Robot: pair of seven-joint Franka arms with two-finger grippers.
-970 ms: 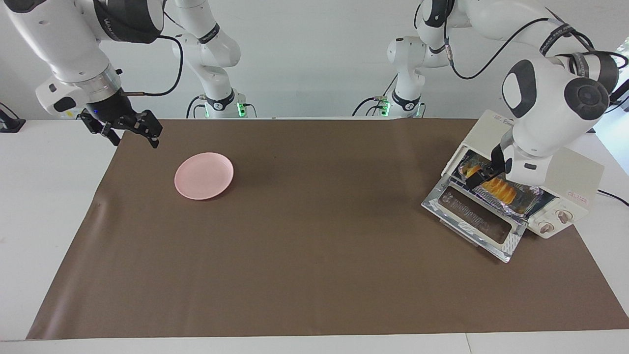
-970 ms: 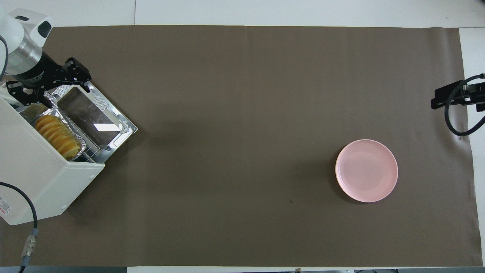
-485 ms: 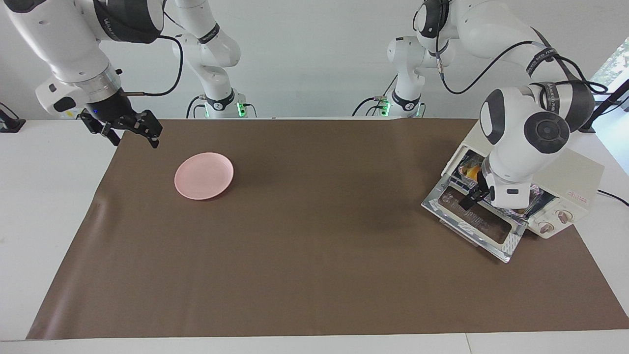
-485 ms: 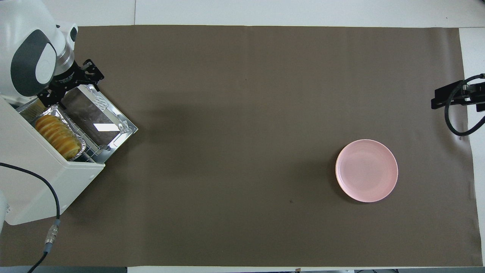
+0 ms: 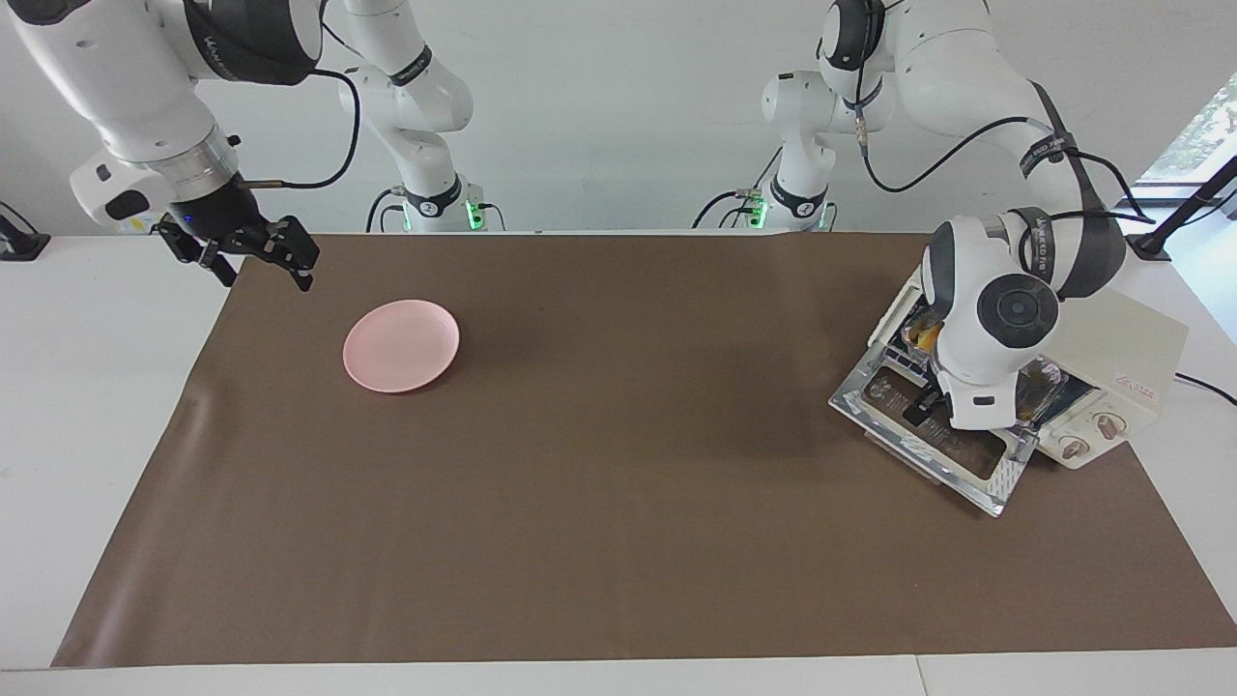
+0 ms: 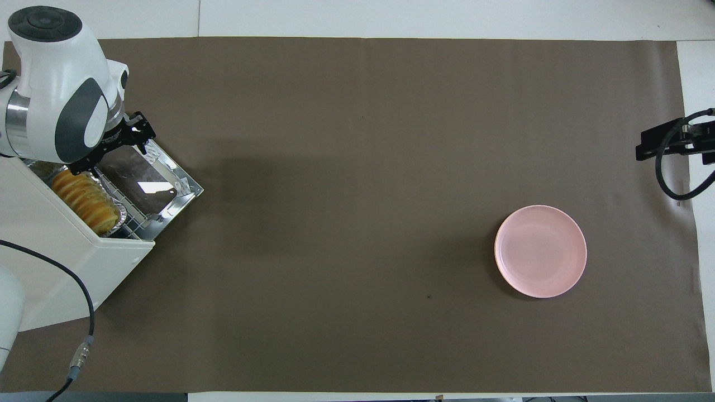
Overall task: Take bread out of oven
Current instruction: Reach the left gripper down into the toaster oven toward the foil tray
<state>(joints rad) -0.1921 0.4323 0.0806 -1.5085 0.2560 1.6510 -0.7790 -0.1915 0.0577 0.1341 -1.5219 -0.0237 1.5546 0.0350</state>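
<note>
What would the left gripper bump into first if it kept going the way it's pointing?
Probably the oven's open door. The left gripper hangs just above that shiny door, pointing down at its glass window. The bread sits in the oven, off that line. How high the gripper hangs is hard to judge.

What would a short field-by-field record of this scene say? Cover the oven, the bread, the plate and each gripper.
oven: at the left arm's end of the table, door folded down open
bread: in a foil tray on the oven's rack, not yet out
plate: pink, bare, toward the right arm's end
left gripper: over the open door, beside the bread, holding nothing
right gripper: open, waiting above the mat's edge near the plate
</note>
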